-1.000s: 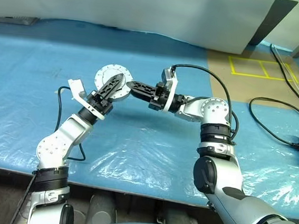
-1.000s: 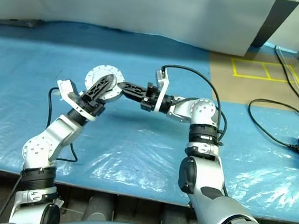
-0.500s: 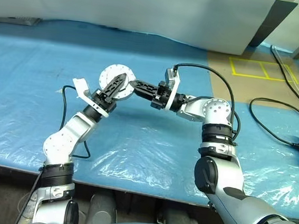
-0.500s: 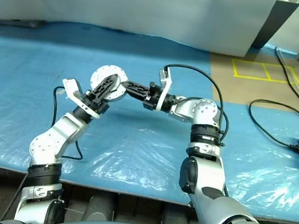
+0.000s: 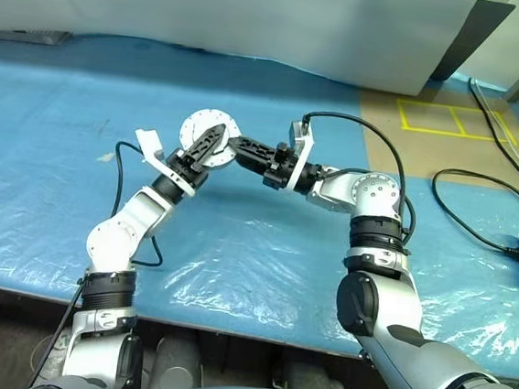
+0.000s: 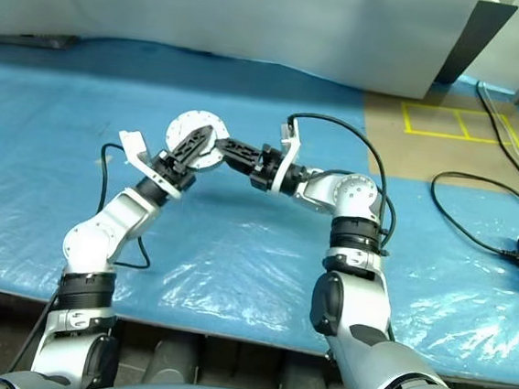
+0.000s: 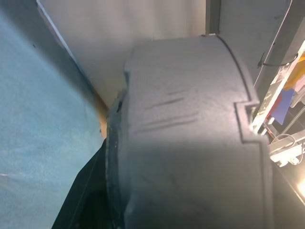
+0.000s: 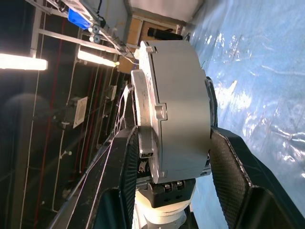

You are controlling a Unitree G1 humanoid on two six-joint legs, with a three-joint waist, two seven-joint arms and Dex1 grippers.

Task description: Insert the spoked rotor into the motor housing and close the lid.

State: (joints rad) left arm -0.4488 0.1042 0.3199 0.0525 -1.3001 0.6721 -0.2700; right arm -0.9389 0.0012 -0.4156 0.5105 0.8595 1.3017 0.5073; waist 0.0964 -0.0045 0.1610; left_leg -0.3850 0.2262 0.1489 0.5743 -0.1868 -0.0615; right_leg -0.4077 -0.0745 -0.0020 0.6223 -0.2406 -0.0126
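Right wrist view: right claw (image 8: 169, 157) now stands apart around the motor housing (image 8: 174, 105). Left claw (image 5: 211, 144) stays clamped on it, still held off the tabletop (image 5: 53, 138); handover looks finished.

I can read no text, label, brand or number anywhere around me. The nearest thing to a sign is a yellow tape marking (image 5: 455, 120) on the brown patch of the table top by the blue sheet (image 5: 53, 138): a rectangle split into boxes, with nothing written in it.
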